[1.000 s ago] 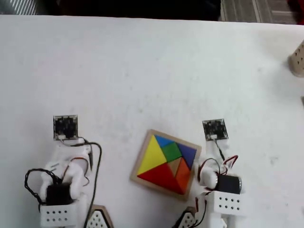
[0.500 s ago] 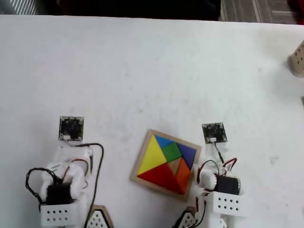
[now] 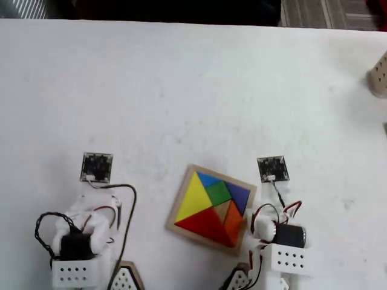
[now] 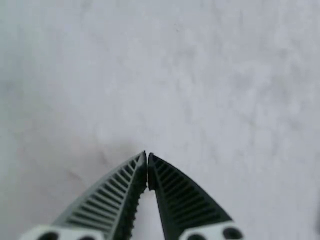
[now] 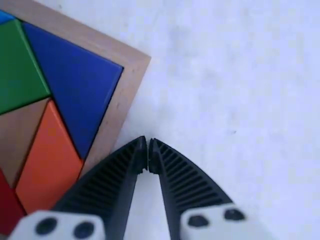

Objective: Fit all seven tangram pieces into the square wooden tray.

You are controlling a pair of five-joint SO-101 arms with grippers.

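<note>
Apparently all 7 pieces sit inside the square wooden tray [image 3: 179, 196], which lies turned at an angle on the white bench [image 3: 181, 90] between the 2 arms. They are the yellow triangle [image 3: 195, 196], red triangle [image 3: 205, 225], light blue piece [image 3: 208, 179], green piece [image 3: 219, 192], dark blue triangle [image 5: 75, 85], tan piece [image 5: 15, 135] and orange piece [image 5: 47, 160]. We judge the fit complete, though we cannot tell whether every piece lies fully flush.

The left end effector [image 4: 147, 156] is pressed together with nothing in it, over bare bench well apart from the tray. The right end effector [image 5: 148, 141] is likewise pressed together and empty, its tips just beside the tray's rim near the dark blue triangle.

That closeness is our main worry. If the right arm swings sideways or dips toward the tray, the tips could catch the rim, and the smooth bench would likely let the tray slide or spin. A sharp knock might also pop a small piece, such as the tan piece, loose. We would want that arm to lift clear before turning.
</note>
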